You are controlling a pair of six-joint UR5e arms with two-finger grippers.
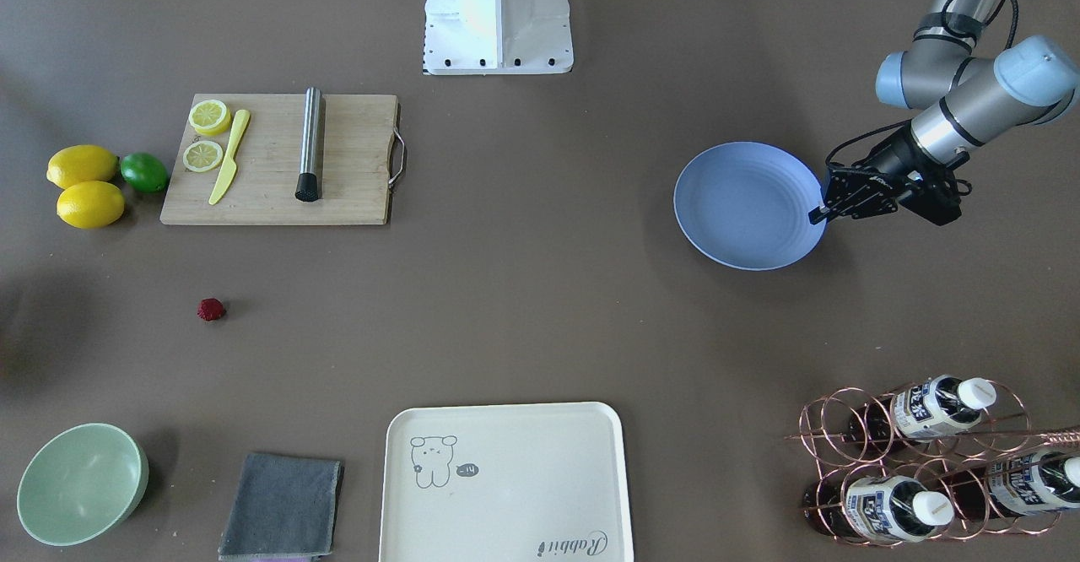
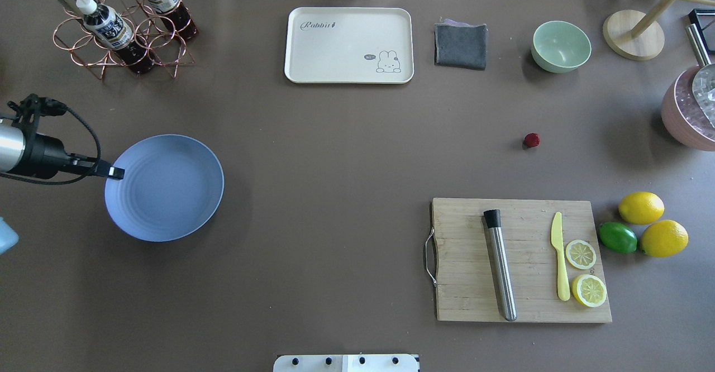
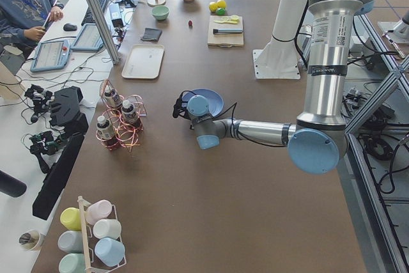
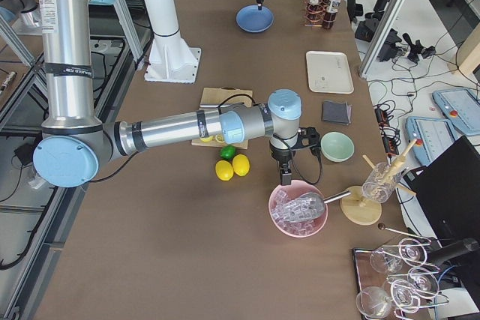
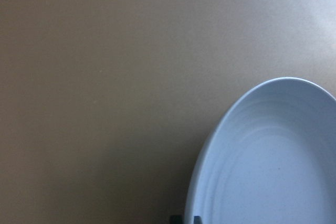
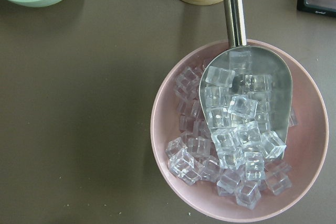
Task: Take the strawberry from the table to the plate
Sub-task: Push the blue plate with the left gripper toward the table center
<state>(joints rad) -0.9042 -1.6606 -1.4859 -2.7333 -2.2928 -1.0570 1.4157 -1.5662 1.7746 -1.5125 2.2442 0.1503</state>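
Dark-red item, one: strawberry (image 2: 532,140), small, bumpy, roundish, with no long axis to speak of. Location: on the desk (image 2: 335,148), robot's right half, between the wooden cutting board (image 2: 469,238) on the robot's side and the mint-green bowl (image 2: 561,46) toward the far edge. It touches neither.

Destination: plate (image 2: 167,193), pale blue, nothing on it, on the left half, well apart from the berry across the desk's middle.

Left arm (image 1: 970,110): wrist bent down at the plate's rim, on the side toward the desk's left end. Left jaws: drawn almost together, a thin gap showing in the wrist view, the plate's rim between them. They hold the rim.

Right arm (image 4: 172,129): forearm stretched level over the desk, wrist turned straight down above the pink bowl (image 6: 168,124) of clear cubes with a metal scoop (image 6: 233,9), near the desk's right end. Right jaws: opening cannot be told, since only a side view shows them.

Governing relation: from the right jaws the berry lies near, toward the desk's middle and a little toward the robot's edge. From the left jaws it lies right across the desk. Judgement: the right arm is the nearer and likelier picker. The berry is not yet approached, but the task is under way. Any closing direction should serve on so round a body.
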